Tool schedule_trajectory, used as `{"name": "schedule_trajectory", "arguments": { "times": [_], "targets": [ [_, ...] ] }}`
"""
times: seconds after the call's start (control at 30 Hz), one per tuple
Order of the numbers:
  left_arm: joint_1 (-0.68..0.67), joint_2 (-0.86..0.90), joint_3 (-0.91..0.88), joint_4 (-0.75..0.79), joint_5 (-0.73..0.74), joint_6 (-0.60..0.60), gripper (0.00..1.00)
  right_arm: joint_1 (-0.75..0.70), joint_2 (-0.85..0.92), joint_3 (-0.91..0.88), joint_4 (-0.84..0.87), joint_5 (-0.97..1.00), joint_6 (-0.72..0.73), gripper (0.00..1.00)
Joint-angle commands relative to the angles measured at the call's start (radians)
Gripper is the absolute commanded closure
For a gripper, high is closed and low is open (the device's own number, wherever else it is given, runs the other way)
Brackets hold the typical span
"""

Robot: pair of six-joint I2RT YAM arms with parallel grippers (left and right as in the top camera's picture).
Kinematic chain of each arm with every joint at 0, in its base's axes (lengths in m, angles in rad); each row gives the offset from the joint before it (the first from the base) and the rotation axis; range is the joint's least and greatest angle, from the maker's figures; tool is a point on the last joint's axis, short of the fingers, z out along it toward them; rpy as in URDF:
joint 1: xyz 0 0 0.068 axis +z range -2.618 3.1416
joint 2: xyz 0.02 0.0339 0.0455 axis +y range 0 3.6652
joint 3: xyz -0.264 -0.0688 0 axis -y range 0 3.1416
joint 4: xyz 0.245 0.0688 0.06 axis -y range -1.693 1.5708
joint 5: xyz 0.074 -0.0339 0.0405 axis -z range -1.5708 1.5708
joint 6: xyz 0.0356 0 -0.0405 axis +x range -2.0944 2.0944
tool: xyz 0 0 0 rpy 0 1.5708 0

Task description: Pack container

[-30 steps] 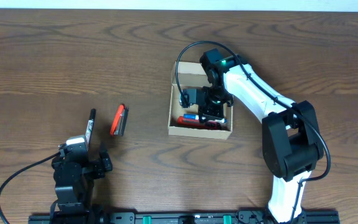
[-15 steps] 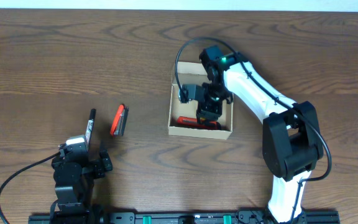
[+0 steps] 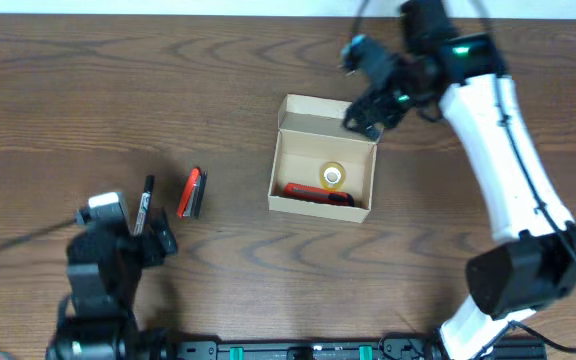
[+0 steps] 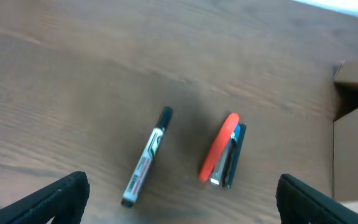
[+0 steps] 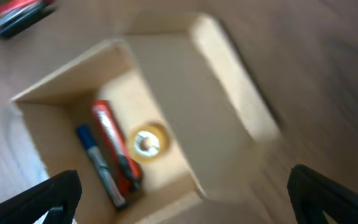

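Right gripper (image 5: 185, 202): jaws spread wide, nothing between them, holding nothing. Its fingers (image 5: 51, 196) show only at the two lower corners of the wrist view

Box (image 3: 281, 175) lies directly under this gripper and a little ahead of it, on the table (image 3: 88, 90), with its lid flap (image 3: 313, 108) thrown back on the far side. From overhead the gripper hangs above the box's far right corner, clear of the cardboard

Inside the box, seen past the right fingers:
- red tool (image 5: 112, 144) lying lengthwise, toward the left finger
- blue pen (image 5: 96, 160) just beside it, nearer the wall
- tape roll (image 5: 146, 142) just on the other side of the red tool, mid-floor
- wrist view is blurred, so fine detail is not readable

Left gripper (image 4: 179, 199): jaws also wide apart and empty, high over the table, well apart from the box

Ahead of the left gripper, on bare wood:
- marker (image 4: 148, 158), black cap pointing away, on the left-finger side
- red-and-black stapler (image 4: 224, 152) near it, toward the right finger, not touching it
- box corner at the far right edge of that view
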Motion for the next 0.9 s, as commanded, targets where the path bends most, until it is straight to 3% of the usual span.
{"name": "schedule_trajectory", "arguments": {
  "times": [0.0,0.2,0.33,0.57,0.87],
  "targets": [
    [-0.003,0.268,0.194,-0.066,0.014,0.005,0.05,-0.126,-0.029,0.011,0.003,0.011,0.163,0.01],
    [-0.003,0.740,0.642,-0.369,0.014,0.081,0.05,-0.336,-0.038,0.011,-0.006,0.004,0.272,0.01],
    [-0.003,0.959,0.838,-0.497,0.016,0.109,0.05,-0.429,-0.038,0.009,-0.032,0.003,0.277,0.01],
    [-0.060,1.146,0.886,-0.494,0.046,0.184,0.05,-0.521,-0.035,-0.038,-0.022,0.004,0.294,0.01],
    [-0.188,1.263,0.885,-0.496,0.050,0.302,0.05,-0.544,-0.033,-0.203,0.064,0.006,0.294,0.01]
  ]
}}
